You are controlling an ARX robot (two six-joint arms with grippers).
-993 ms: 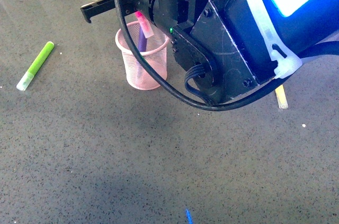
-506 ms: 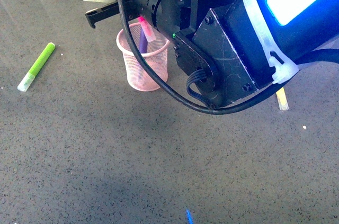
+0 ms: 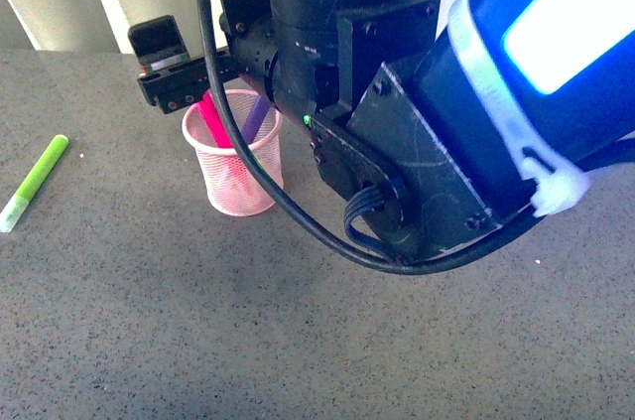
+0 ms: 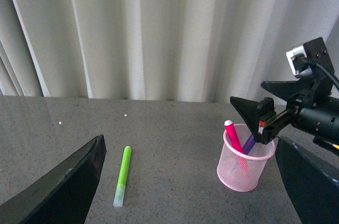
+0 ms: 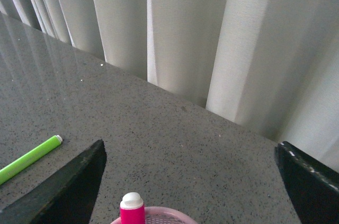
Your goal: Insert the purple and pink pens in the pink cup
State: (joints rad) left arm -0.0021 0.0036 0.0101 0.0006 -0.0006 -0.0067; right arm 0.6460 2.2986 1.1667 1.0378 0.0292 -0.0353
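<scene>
A lime green marker [image 3: 35, 181] lies flat at my ten o'clock on the grey speckled surface [image 3: 198, 321], alone and well apart from anything else. Pale pleated curtains [image 4: 159, 33] hang behind, at twelve o'clock.

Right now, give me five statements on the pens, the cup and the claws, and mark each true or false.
1. The pink pen and the purple pen both stand inside the pink cup. True.
2. The pink cup lies tipped on its side. False: it stands upright on the table.
3. The right claw is shut on the pink pen. False: it is open above the cup, gripping nothing.
4. The lime green marker lies on the table, apart from the cup. True.
5. The left claw holds the green marker. False: it is open and empty.
</scene>
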